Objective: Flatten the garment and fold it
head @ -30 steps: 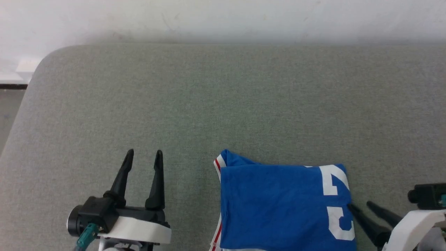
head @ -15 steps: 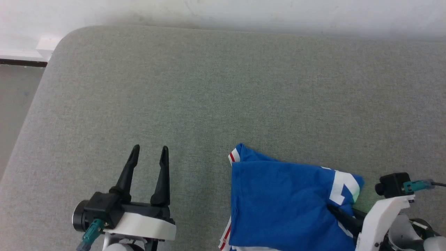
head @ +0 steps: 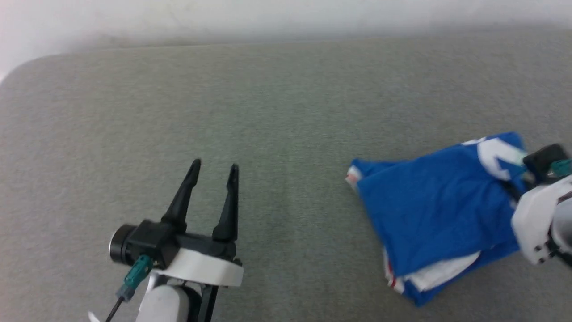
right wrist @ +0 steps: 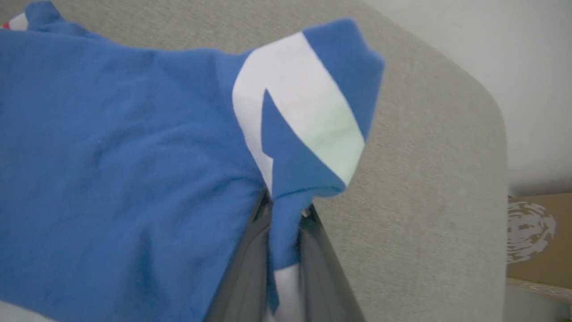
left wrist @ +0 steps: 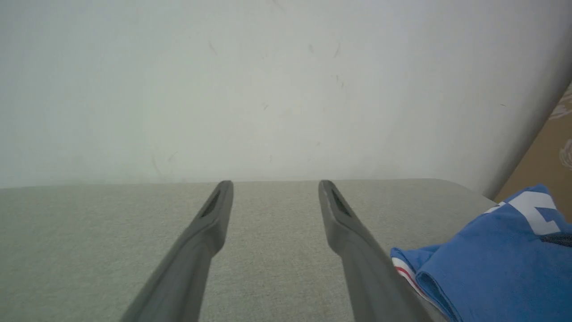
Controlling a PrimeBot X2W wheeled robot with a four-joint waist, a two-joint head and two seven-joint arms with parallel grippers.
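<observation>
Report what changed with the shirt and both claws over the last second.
The right claw, open beside the garment a second ago, has closed on its right edge by the white number and lifted it, tugging the folded bundle askew toward the robot's right. The head camera also swung, so part of the shift is the view. The left claw stayed open and empty above the grey surface.

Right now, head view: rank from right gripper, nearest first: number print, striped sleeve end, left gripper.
1. Number print: beside the right gripper, on the garment corner it pinches.
2. Striped sleeve end: garment's left tip.
3. Left gripper: far left.
</observation>
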